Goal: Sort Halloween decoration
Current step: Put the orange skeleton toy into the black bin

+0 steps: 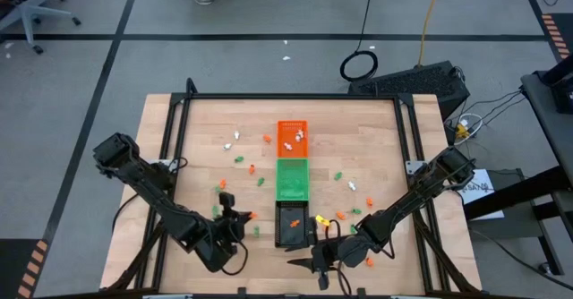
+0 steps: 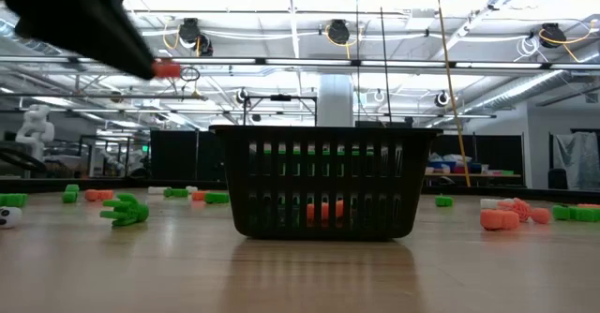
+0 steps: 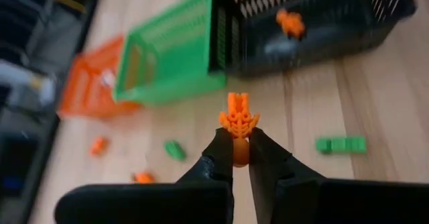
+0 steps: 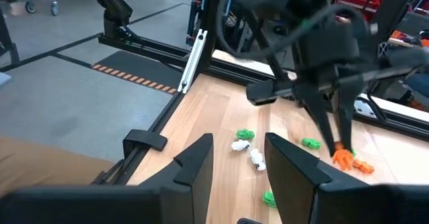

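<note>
Three small trays stand in a row down the table's middle: orange [image 1: 292, 136], green [image 1: 292, 179] and black [image 1: 294, 225]. The black tray [image 2: 323, 182] has an orange trinket [image 2: 325, 210] inside. Tiny orange, green and white decorations lie scattered on the wood on both sides. My left gripper [image 1: 247, 217] hovers just left of the black tray, shut on an orange trinket [image 3: 238, 120]. My right gripper [image 4: 241, 160] stands open with nothing between its fingers, near the table's front edge below the black tray [image 1: 315, 265]. My left gripper pinches the orange trinket's lower end [image 3: 239, 150] between its two fingertips [image 3: 221, 158]. The spiky rest of the trinket sticks out beyond the tips. The fingers slant downward. The trinket is lifted clear of the table, as the low view shows [image 2: 167, 68].
Loose trinkets lie left of the trays, such as a green one [image 2: 127, 210] and white ones [image 1: 235, 138]. More lie to the right, such as orange ones [image 2: 502, 217] and green ones [image 1: 340, 175]. A black metal frame [image 1: 291, 96] borders the table top.
</note>
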Controlling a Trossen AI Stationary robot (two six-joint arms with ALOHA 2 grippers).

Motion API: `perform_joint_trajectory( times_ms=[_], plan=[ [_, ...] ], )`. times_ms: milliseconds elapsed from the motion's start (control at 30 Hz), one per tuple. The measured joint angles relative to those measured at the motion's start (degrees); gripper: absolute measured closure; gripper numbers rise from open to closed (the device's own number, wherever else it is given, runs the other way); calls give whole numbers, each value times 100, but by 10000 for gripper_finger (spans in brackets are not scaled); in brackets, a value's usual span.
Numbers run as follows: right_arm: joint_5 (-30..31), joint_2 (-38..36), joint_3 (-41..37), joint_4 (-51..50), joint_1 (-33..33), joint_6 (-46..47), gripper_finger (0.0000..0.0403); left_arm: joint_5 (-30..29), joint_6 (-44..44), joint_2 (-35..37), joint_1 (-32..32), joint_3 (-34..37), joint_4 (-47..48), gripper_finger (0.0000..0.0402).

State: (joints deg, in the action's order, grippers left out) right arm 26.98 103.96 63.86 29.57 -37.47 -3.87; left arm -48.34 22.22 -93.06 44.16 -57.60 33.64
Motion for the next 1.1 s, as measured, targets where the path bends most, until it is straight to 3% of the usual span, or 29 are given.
perform_joint_trajectory(
  times_ms=[533,1100],
  plan=[
    [0,0,0,-113,0,16,284,-673,-3160,4,3,-477,-27,387],
    [0,0,0,-202,0,21,284,-769,-3312,7,7,-483,-330,387]
  ],
)
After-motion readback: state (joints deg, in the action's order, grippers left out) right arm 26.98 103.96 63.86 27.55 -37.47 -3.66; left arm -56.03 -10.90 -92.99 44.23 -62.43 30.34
